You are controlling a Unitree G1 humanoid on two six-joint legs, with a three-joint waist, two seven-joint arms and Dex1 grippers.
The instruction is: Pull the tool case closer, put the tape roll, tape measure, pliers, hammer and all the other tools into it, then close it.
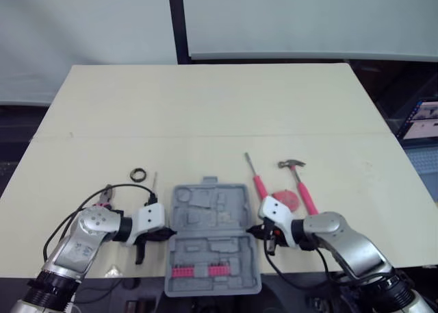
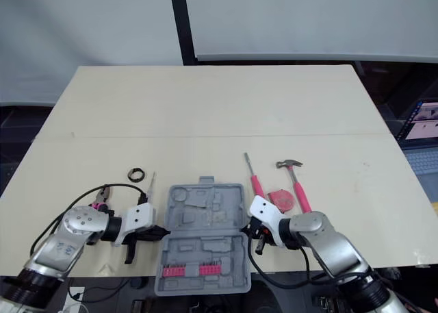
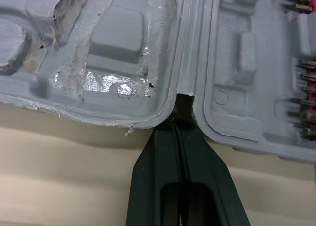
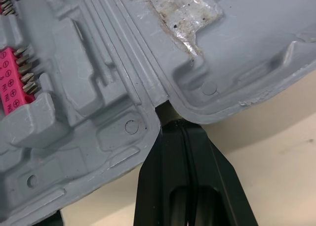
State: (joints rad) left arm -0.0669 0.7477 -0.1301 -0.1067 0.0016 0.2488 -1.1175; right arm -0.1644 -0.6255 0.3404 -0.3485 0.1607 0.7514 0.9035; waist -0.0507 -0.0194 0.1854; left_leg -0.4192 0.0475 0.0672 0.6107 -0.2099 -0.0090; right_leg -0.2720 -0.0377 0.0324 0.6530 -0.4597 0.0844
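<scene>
Down at the bottom centre, the tool case lay wide open and flat, its near half at the table's front edge with a pink strip of bits in it. At mid-case, both arms were on the hinge line: the left gripper had its fingers pressed together with the tips nosed into the hinge notch on the case's left side, and the right gripper matched it on the right side, fingers likewise together. Just past them, the pliers lay lower left, and the tape measure lay right of the case between a pink-handled screwdriver and the hammer. Further up on the left lay the tape roll. By my call the pull looked about finished; all the loading, and the closing, was left to do
</scene>
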